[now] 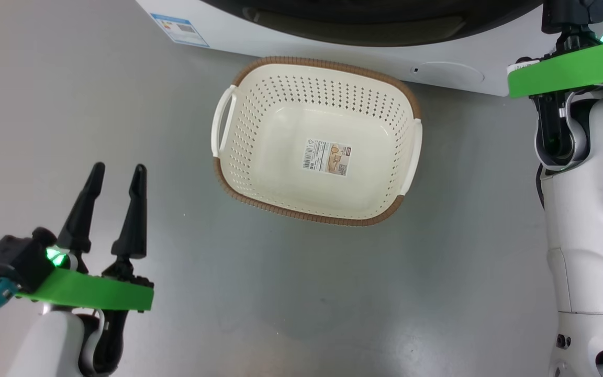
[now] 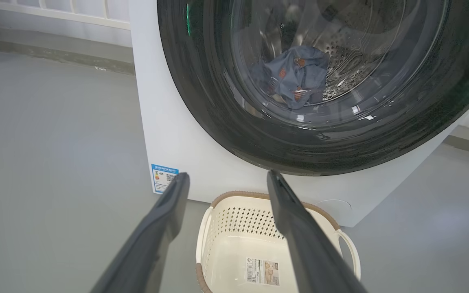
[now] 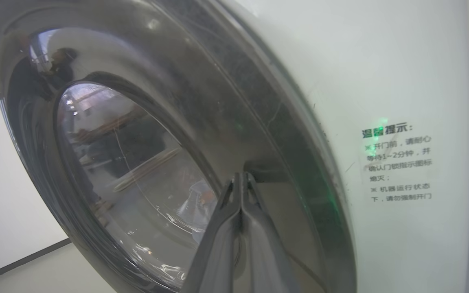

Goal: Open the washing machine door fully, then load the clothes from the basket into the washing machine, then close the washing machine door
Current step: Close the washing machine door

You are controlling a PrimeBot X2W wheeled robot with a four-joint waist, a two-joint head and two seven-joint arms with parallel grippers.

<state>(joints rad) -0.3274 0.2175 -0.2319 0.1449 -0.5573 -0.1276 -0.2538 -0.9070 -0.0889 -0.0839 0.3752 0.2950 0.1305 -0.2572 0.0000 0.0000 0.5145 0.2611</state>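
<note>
The washing machine (image 1: 280, 44) (image 2: 169, 134) stands white at the far side of the floor. Its glossy black washing machine door (image 2: 202, 101) (image 3: 234, 101) lies flat against the front. Through the glass, light blue clothes (image 2: 295, 73) with orange prints rest in the steel drum. The cream basket (image 1: 280, 104) (image 2: 234, 228) sits on the floor before the machine with only its label inside. My left gripper (image 1: 115, 170) (image 2: 227, 175) hangs open, left of the basket and apart from it. My right gripper (image 3: 241, 176) is shut with nothing in it, tips against the door's black ring near its edge.
A blue label (image 1: 181, 29) and a round service flap (image 1: 445, 73) mark the machine's lower front. A text sticker (image 3: 397, 162) sits right of the door. My white body (image 1: 589, 235) fills the right side. Grey floor (image 1: 333, 293) spreads around the basket.
</note>
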